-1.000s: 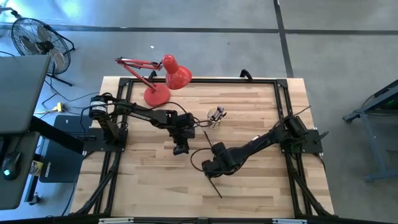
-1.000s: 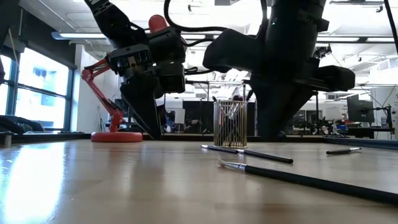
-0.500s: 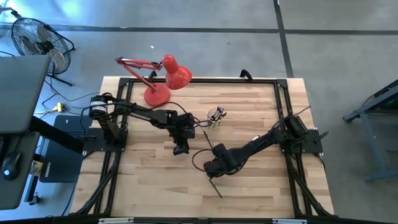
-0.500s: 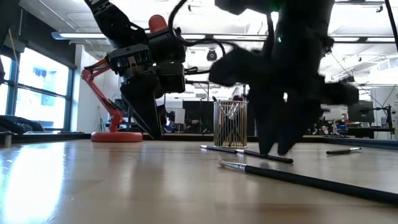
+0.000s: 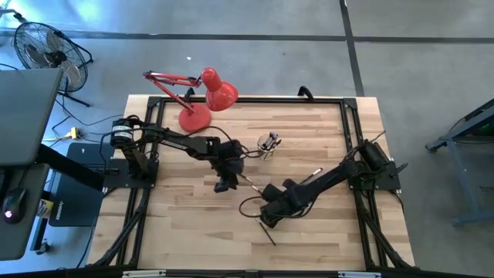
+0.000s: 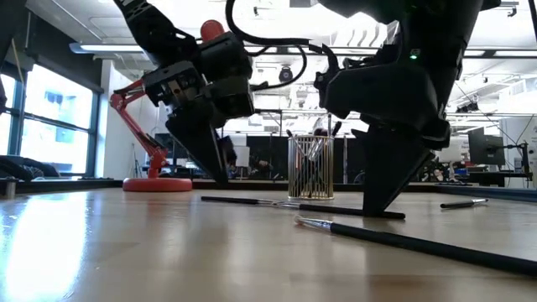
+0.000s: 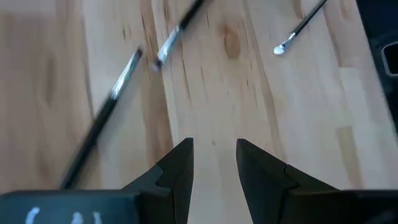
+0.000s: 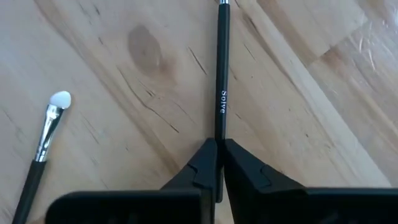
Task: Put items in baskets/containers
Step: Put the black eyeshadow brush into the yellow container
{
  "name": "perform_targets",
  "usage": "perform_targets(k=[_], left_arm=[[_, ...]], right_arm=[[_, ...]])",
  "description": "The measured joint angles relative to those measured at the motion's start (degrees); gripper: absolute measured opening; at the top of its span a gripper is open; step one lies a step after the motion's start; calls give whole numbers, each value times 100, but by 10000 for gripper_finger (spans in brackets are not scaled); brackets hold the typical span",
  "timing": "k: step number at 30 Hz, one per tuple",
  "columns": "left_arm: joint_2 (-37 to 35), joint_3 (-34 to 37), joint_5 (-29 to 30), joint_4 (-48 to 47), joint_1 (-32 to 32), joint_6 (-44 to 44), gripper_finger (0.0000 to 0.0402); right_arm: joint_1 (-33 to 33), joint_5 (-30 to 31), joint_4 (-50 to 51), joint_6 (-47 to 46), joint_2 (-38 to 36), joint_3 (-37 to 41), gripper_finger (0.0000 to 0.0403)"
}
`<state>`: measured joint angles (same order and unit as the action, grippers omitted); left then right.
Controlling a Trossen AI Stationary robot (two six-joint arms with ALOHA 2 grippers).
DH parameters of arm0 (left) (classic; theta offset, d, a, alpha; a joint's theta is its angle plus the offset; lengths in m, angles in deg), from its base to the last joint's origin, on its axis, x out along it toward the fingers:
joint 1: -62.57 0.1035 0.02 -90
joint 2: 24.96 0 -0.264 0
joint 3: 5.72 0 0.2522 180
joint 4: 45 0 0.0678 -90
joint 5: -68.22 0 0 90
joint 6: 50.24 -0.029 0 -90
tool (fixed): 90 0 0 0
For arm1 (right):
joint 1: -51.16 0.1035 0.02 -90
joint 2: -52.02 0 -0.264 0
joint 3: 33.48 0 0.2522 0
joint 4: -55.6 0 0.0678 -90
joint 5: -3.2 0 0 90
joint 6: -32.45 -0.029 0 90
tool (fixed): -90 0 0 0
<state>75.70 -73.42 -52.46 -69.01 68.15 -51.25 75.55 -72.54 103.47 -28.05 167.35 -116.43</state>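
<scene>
Several thin dark brushes lie flat on the wooden table. The metal wire cup stands upright toward the far side with several brushes standing in it. My right gripper points down at the table's middle, shut on a black brush marked "Solve". A white-tufted brush lies beside it. My left gripper hovers open just above bare wood, left of the cup. Three brushes lie ahead of it. My right gripper pinches the black brush's handle between its two fingertips, coming from above and pointing down. The fingers close across the handle. The brush lies flat on the table.
A red desk lamp stands at the far left corner, its round base on the table. Another long brush lies nearer the near edge, and a short one to the right. Bare wood stretches along the near side.
My right gripper has come down onto the table, drifting a little toward the near edge, and its fingertips are closed together on the black brush. The brush has shifted along the table. My left gripper has tilted slightly.
</scene>
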Motion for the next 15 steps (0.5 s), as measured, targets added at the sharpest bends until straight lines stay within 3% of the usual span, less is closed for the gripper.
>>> perform_targets(k=[6,11,15], left_arm=[[0,-1,130,505,-81,-1045,120],[0,-2,1030,699,-423,-1980,120],[1,-2,1406,854,-694,-2426,120]], right_arm=[[4,128,-31,209,2,9,10],[8,211,-83,401,7,19,4],[8,257,-111,466,7,25,6]])
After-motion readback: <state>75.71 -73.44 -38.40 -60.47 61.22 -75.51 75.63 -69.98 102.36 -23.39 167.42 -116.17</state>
